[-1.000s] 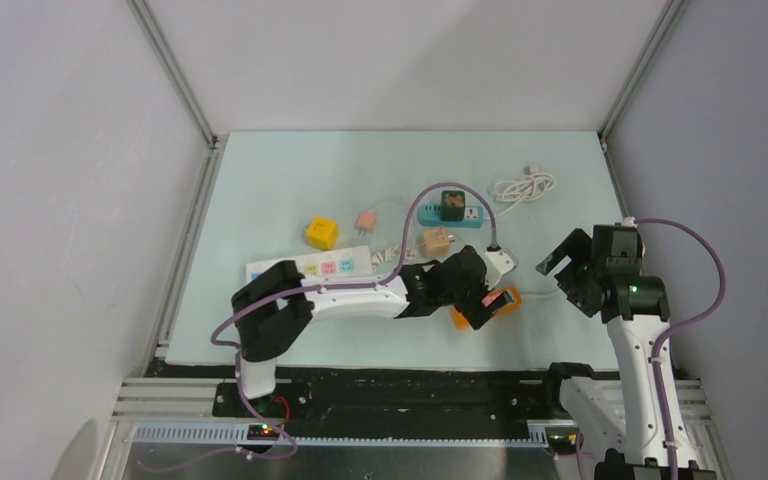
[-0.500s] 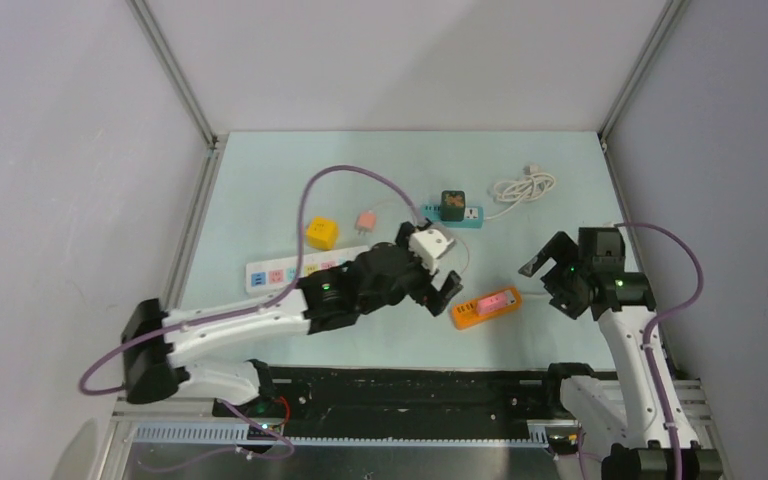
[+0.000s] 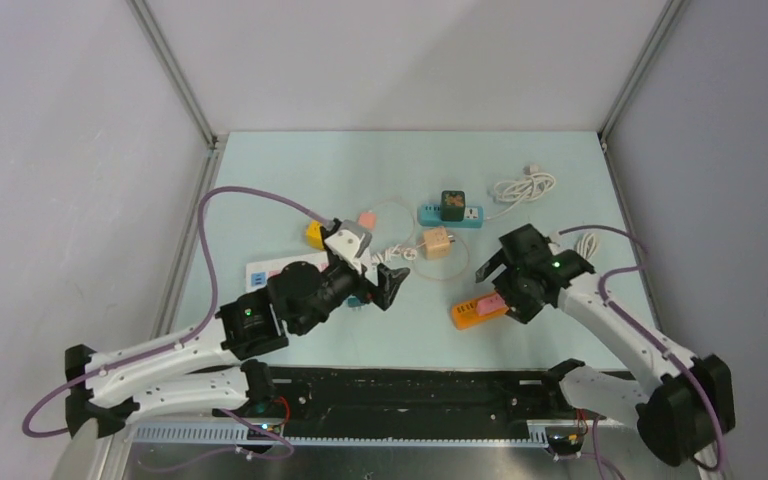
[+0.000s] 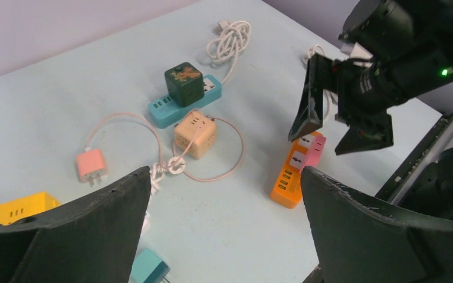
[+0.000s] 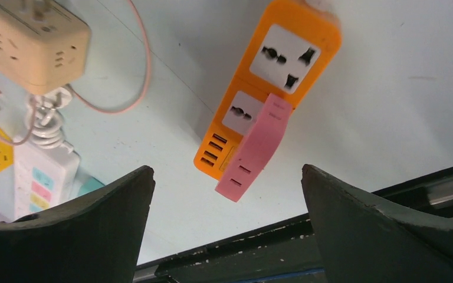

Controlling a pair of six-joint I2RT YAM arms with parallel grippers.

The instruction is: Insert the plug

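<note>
An orange power strip (image 3: pixel 468 316) lies near the table's front edge. A pink plug (image 5: pixel 253 147) stands on it, over the socket beside its USB ports (image 5: pixel 217 150); the pink plug (image 3: pixel 491 302) also shows from above. My right gripper (image 3: pixel 503 288) hovers just above that strip, open, and the right gripper (image 5: pixel 227 170) holds nothing between its fingers. My left gripper (image 3: pixel 380 280) is open and empty too, to the left of the strip. In the left wrist view the left gripper (image 4: pixel 225 171) faces the orange strip (image 4: pixel 289 180).
A beige cube socket (image 3: pixel 436 242) with a looped cord lies mid-table. Behind it are a teal strip with a dark green cube (image 3: pixel 452 208) and a white cable coil (image 3: pixel 523 186). A pink charger (image 3: pixel 366 219), a yellow cube (image 3: pixel 313 232) and a white strip (image 3: pixel 265 272) lie left.
My left arm has drawn back leftward, away from the orange strip. My right arm has swung left and down over the strip, and its jaws have opened wider.
</note>
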